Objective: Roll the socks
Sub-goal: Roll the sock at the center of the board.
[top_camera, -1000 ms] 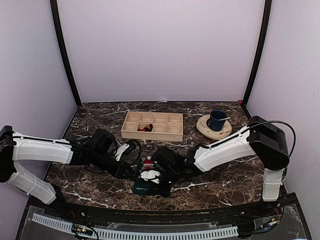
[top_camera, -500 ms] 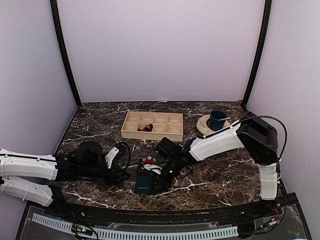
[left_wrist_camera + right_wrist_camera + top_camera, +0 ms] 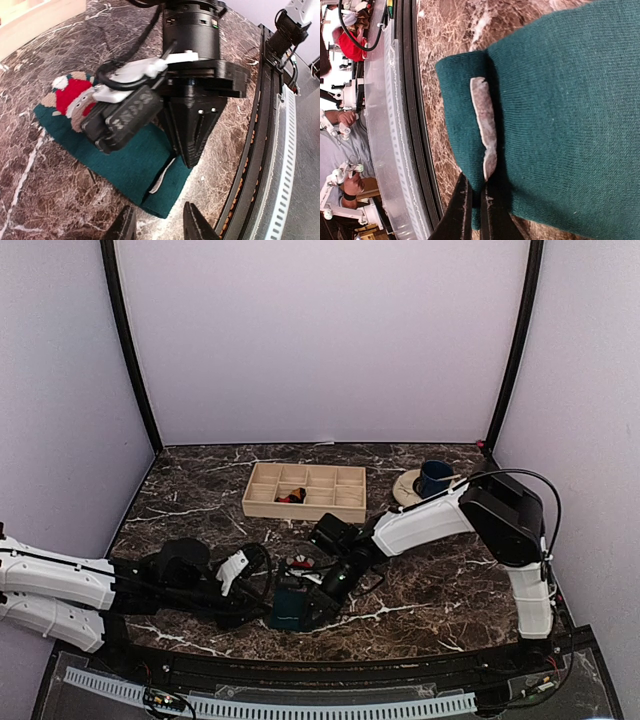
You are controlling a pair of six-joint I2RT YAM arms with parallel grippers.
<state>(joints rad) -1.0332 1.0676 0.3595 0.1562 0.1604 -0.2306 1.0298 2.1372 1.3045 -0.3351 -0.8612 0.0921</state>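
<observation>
Count: two socks, one tray, one cup, one plate, two arms. Teal sock [image 3: 288, 606] lies flat at 6 o'clock on the marble table [image 3: 200, 490], close to the near edge. The Santa figure [image 3: 70, 95] is on its far end and the near end is doubled over into a fold. Black-and-orange sock [image 3: 292, 497] sits in a compartment of the wooden tray [image 3: 305, 508], at 12 o'clock from the teal one and well apart from it. Blue cup [image 3: 434, 480] stands on the plate [image 3: 413, 499] at 2 o'clock. Right gripper [image 3: 474, 192] comes in from 2 o'clock with its fingers pressed together. The tips are down on the folded end of the teal sock; can't tell whether any fabric is pinched between them. Left gripper [image 3: 159, 214] sits low at the sock's 9 o'clock, fingers apart with nothing between them and the fold's corner just beyond the gap. Labels: one pale tag [image 3: 485, 125] pokes out of the fold, and any print on it can't be made out. The right gripper's body shows small markings in the left wrist view, too blurred to read.
</observation>
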